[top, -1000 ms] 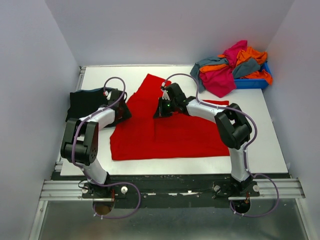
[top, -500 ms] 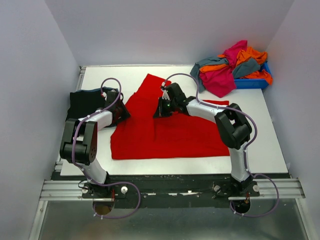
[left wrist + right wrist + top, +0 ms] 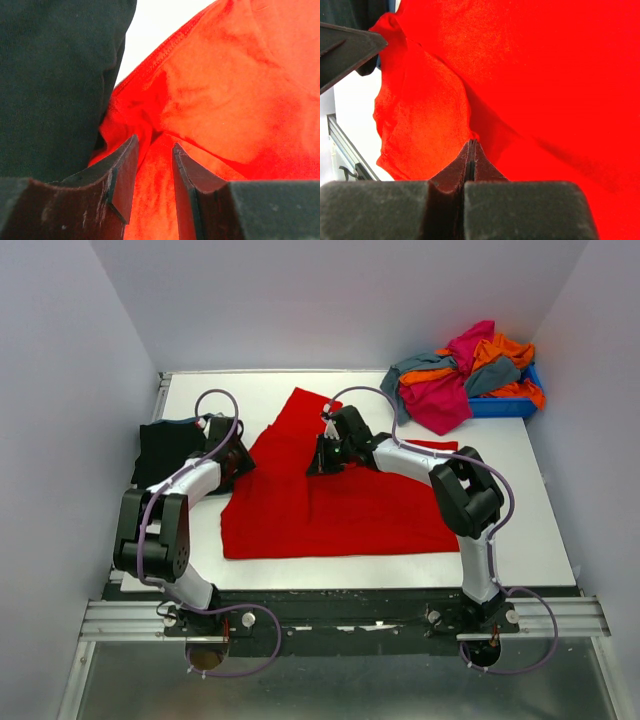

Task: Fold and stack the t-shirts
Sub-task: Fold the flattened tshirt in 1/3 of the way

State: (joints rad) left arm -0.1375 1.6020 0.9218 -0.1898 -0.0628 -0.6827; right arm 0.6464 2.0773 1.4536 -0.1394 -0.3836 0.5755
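Observation:
A bright red t-shirt lies spread on the white table, with one part reaching toward the back. My right gripper is shut, pinching a raised fold of the red shirt at its tips. My left gripper sits at the shirt's left edge beside a black t-shirt. In the left wrist view its jaws stand slightly apart over red cloth, with the black shirt to the left.
A heap of magenta, orange and grey-teal t-shirts fills a blue bin at the back right corner. White walls close the table on three sides. A metal rail runs along the near edge.
My left gripper has risen a little, staying near the red shirt's edge beside the black shirt. The right gripper has not moved.

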